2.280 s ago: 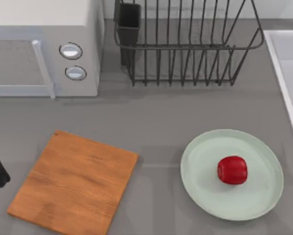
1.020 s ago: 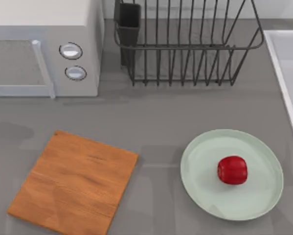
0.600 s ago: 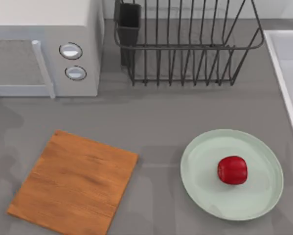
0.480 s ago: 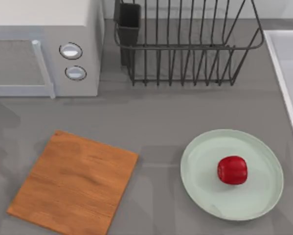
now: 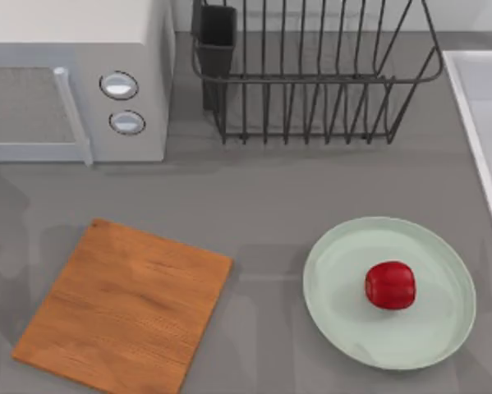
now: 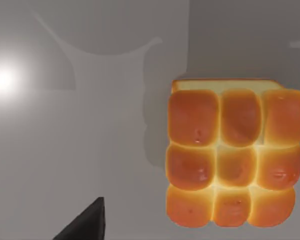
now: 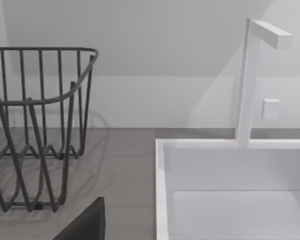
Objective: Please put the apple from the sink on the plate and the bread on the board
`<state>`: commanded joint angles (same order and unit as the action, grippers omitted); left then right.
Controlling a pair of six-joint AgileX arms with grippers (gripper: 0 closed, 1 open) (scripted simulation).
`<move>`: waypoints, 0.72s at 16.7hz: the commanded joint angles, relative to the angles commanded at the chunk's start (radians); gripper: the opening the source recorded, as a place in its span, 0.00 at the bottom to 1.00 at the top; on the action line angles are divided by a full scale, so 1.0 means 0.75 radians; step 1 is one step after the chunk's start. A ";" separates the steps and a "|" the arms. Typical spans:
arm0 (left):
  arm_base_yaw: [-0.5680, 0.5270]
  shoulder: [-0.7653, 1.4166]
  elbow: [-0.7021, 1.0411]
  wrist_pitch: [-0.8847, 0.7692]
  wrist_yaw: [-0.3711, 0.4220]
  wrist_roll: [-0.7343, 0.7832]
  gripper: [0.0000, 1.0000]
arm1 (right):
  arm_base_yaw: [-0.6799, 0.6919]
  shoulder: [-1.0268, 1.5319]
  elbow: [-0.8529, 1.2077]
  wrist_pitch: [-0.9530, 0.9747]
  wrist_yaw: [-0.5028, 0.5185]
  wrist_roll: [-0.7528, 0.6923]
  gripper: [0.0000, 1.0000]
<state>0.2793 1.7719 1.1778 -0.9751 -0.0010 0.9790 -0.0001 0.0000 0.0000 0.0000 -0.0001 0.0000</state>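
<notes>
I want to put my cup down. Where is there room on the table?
The grey strip between the board and plate is bare, and so is the wide band in front of the microwave and rack. The board is bare too. The plate's middle holds the apple.

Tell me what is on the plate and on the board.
The apple sits on the plate, right of centre. Nothing lies on the board. The bread rests on grey counter in the left wrist view.

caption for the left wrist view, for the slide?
Left wrist camera looks down on the grid-scored golden bread lying on the grey counter, not yet grasped.
</notes>
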 joint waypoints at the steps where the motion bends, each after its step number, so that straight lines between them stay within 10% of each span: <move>1: -0.007 -0.004 -0.004 0.003 0.001 -0.002 1.00 | 0.000 0.000 0.000 0.000 0.000 0.000 1.00; 12: 0.003 0.172 -0.194 0.366 0.001 0.005 1.00 | 0.000 0.000 0.000 0.000 0.000 0.000 1.00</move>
<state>0.2813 1.9009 1.0323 -0.7006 -0.0004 0.9830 -0.0001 0.0000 0.0000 0.0000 -0.0001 0.0000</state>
